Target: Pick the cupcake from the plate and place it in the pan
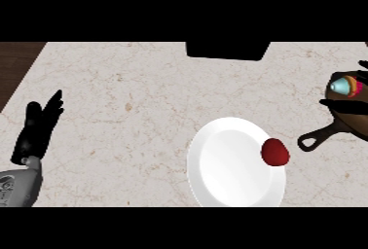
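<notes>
Head view: a pale marbled worktop [122,97] fills most of the frame, with a strip of dark wood [14,63] along its upper left and a black block [229,50] at its far edge.

The left hand [39,129] shows near the left edge on its grey forearm. Its fingers are straight and pointing up, and it rests apart from everything else.

A white plate [226,170] lies near the lower middle. A small red rounded item [275,152] sits on its right rim.

At the right edge lies a dark brown pan [351,122], partly cut off by the frame. Its black handle points down and to the left, towards the plate, and ends just short of the rim.

The cupcake [345,86], teal with orange and red bands, is off the plate and well apart from it. It is at the far right, over the pan's upper part. The right hand [336,103] is mostly out of frame. Its black fingers show above and below the cupcake, spread open.

Whether the cupcake touches the pan's floor cannot be told from this angle.
</notes>
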You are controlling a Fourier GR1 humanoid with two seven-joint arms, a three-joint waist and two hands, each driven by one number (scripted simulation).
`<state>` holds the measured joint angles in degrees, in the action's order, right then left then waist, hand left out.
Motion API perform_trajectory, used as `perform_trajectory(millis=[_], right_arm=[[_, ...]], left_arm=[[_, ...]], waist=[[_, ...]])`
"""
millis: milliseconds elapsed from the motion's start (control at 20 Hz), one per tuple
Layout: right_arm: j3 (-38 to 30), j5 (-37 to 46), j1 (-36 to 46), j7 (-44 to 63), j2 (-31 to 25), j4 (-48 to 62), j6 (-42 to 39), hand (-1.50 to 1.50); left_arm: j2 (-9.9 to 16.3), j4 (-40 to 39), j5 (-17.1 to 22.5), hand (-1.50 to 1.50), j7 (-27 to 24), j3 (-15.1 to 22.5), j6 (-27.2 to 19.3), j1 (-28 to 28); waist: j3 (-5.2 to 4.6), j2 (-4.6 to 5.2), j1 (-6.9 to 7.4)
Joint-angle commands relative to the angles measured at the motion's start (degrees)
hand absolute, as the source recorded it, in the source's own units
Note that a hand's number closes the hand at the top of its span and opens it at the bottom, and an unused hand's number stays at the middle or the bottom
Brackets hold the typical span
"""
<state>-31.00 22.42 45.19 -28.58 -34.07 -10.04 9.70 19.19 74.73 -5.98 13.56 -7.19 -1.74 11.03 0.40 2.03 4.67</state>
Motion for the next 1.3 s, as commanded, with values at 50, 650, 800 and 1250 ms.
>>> perform_trajectory(millis=[50, 650, 800, 1250], right_arm=[[-4.19, -3.82, 0.06, -3.03, -1.21, -0.1, 0.84, -1.5], [-11.86, -10.8, -5.84, -0.82, -15.19, 1.33, -5.72, -1.5], [-14.05, -13.14, -9.13, -3.37, -17.38, 1.15, -9.41, -1.5], [-17.35, -16.51, -21.28, -7.48, -25.25, 2.67, -23.42, -1.5]], left_arm=[[0.26, 0.08, -0.08, 0.0, -0.13, -0.29, 0.06, -0.2], [1.02, -1.78, 0.6, 0.0, -2.24, -2.52, 0.25, -2.66], [0.49, -0.24, -0.37, 0.0, 1.08, -1.72, -0.88, -1.25], [-1.0, 1.73, -0.78, 0.0, -1.52, -1.45, -1.81, -5.01]], waist=[[0.11, 0.0, -0.3], [-0.08, -0.79, -2.83], [-0.01, -1.05, -3.23], [0.14, -1.24, -3.51]])
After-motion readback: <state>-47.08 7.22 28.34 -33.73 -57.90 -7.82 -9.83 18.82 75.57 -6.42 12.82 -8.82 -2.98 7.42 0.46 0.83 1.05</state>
